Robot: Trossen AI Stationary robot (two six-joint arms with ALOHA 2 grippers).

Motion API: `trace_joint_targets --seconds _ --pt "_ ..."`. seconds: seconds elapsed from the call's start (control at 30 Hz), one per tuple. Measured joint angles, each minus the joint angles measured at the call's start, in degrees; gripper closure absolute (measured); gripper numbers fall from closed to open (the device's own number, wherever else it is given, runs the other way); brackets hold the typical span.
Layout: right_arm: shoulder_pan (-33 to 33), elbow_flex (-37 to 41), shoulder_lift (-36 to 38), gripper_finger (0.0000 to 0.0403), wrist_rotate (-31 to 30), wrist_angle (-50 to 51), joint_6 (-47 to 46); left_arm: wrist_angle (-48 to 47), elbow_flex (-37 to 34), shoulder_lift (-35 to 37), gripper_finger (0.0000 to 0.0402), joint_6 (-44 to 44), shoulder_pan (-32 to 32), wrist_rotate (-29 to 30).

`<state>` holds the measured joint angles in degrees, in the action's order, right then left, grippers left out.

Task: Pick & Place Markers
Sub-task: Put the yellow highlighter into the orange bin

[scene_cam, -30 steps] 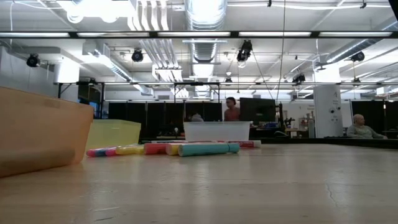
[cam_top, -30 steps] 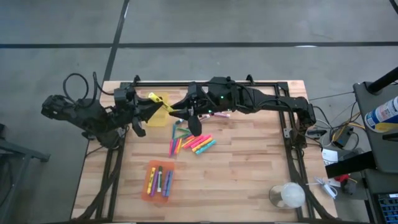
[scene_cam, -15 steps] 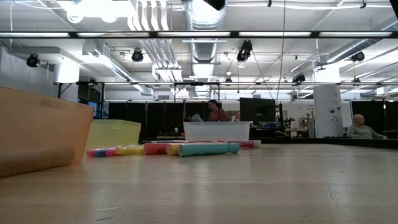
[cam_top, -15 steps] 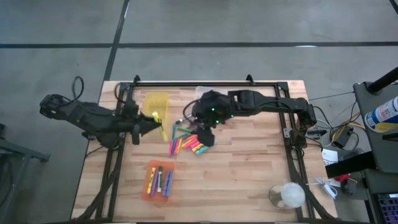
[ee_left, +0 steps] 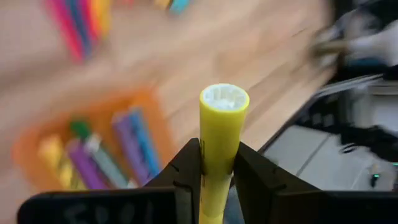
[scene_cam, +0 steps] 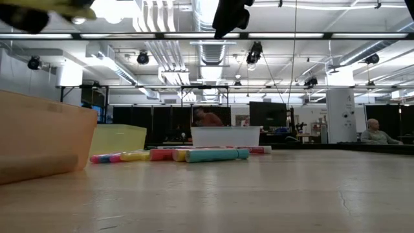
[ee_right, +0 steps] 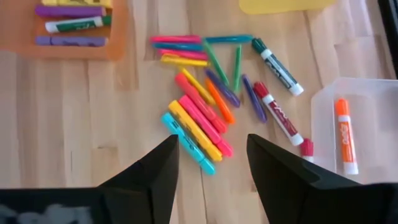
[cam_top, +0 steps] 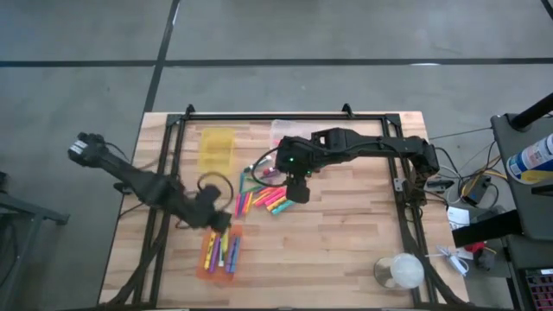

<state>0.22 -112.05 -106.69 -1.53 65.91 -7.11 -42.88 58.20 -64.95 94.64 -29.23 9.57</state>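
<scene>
Above the orange bin [cam_top: 220, 251], the left gripper [ee_left: 217, 177] clamps 1 yellow marker [ee_left: 221, 134]; the right gripper [ee_right: 211, 165], jaws apart, hangs farther off.

only "EXPO" can be read; the other print on the marker barrels stays illegible.

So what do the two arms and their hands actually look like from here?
Both arms are dark, jointed and slim. The left arm carries a looped black cable near its wrist; the right arm shows a small green light near its wrist. The left hand has two black, wedge-shaped fingers with angular edges, and the right hand has the same matte black fingers.
</scene>
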Motion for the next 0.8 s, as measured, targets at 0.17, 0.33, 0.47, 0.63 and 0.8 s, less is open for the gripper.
trace_joint_targets --seconds 0.17,0.33,0.47,0.63,0.8 --pt "0.03 0.84 0.07 0.023 0.05 -0.06 1.51 1.82 -2.4 -5.39 0.0331 9.74 -2.97 -4.85" --pt "0.17 2.36 0.07 0.0232 0.08 -0.08 4.18 6.83 -3.25 -9.72 0.0331 13.41 -3.0 -7.64" --pt "0.16 2.99 0.07 0.023 0.12 0.09 4.32 6.26 -3.59 -12.79 0.0331 16.71 -3.0 -14.45" --pt "0.21 2.95 0.09 0.023 0.12 -0.11 4.35 5.8 -5.16 -14.67 0.0322 15.91 -3.0 -18.7" --pt "0.21 2.95 0.09 0.0229 0.14 -0.11 4.31 5.25 -6.36 -15.71 0.0278 13.93 -2.72 -17.93"
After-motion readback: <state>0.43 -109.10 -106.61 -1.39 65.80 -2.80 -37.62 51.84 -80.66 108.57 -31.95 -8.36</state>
